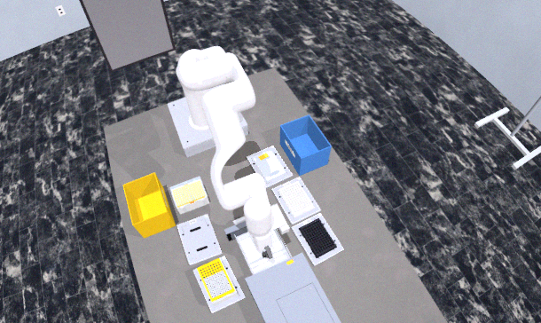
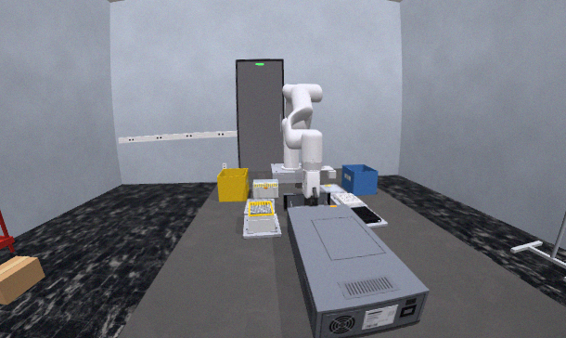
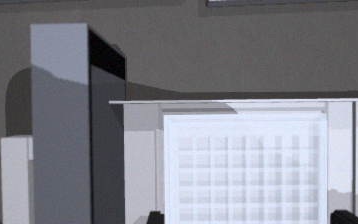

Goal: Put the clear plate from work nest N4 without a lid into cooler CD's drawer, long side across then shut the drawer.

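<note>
The drawer (image 1: 246, 251) (image 3: 139, 165) (image 2: 295, 201) of the grey cooler CD (image 1: 268, 284) (image 2: 354, 274) stands open, its tall front panel (image 3: 60, 150) away from the body. CD's lamp (image 1: 290, 262) (image 2: 333, 206) shows orange. The clear plate (image 3: 245, 165) has no lid and looks flat in the drawer place nearest the front panel, between its side ridges. Its lower end is cut off in the wrist view. My gripper (image 1: 267, 253) (image 2: 313, 197) (image 3: 248, 217) is open, low over the plate, one fingertip beyond each long side. Whether the plate's far end sits inside its locators is hidden.
A nest (image 1: 199, 244) without a plate and a yellow rack (image 1: 219, 286) stand left of the drawer. A black plate (image 1: 317, 237) and a white plate (image 1: 295, 200) stand right of it. A tip box (image 1: 189, 195), yellow bin (image 1: 149, 206) and blue bin (image 1: 305, 146) are nearer the arm's base.
</note>
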Motion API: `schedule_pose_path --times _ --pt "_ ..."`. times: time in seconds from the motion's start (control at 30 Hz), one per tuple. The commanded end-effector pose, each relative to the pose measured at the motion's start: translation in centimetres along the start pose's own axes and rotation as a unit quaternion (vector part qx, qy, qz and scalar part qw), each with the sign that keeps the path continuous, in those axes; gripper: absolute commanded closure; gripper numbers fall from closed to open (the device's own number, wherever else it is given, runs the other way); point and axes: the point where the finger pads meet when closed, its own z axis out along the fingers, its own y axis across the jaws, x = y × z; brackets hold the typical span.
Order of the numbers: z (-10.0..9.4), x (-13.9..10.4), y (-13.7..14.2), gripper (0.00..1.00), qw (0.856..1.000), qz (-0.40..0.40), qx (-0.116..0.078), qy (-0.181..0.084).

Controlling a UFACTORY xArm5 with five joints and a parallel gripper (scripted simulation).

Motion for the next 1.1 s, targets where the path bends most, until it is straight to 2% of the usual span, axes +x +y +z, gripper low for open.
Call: schedule_pose_path --times 0.0,1.07 --pt "-0.9 0.0 0.2 0.0 1.0 0.0 -0.003 0.0" --pt "-5.6 0.0 0.2 0.0 1.0 0.0 -0.004 0.0"
